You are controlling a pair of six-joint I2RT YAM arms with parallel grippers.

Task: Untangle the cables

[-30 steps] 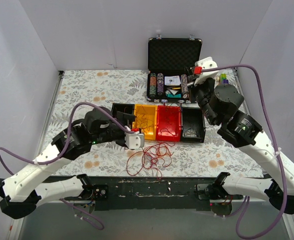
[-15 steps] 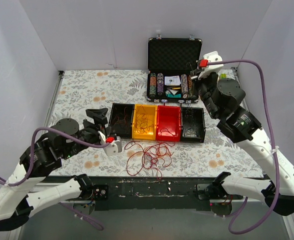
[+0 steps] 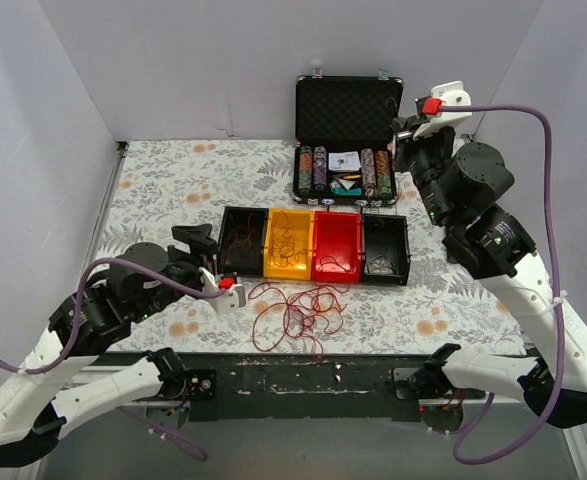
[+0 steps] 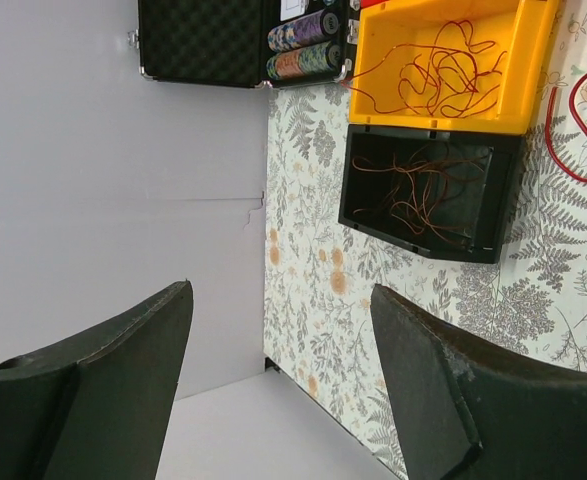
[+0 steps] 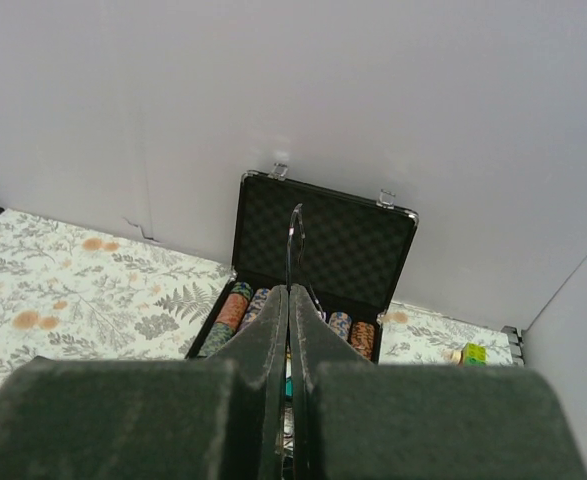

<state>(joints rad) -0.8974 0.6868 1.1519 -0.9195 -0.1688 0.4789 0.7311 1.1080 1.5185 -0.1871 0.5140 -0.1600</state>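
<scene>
The cables (image 3: 298, 308) lie as a loose nest of red and dark strands on the table in front of the bins. One red loop (image 4: 573, 135) shows in the left wrist view. My left gripper (image 3: 197, 248) is open and empty (image 4: 281, 290), high over the table left of the bins. My right gripper (image 3: 404, 132) is raised at the back right beside the case. It is shut (image 5: 289, 290) on a thin dark cable strand (image 5: 292, 232) that loops up above its fingertips.
Four bins stand in a row: black (image 3: 235, 222), yellow (image 3: 270, 245), red (image 3: 318, 250) and black (image 3: 405, 252). The yellow (image 4: 393, 95) and left black (image 4: 358, 195) bins hold sorted strands. An open black chip case (image 3: 348, 112) stands at the back wall. Small blocks (image 3: 445, 156) lie right of it.
My left arm has drawn back to the left, away from the yellow bin. My right arm has risen and moved back-right, still pinching the thin strand.
</scene>
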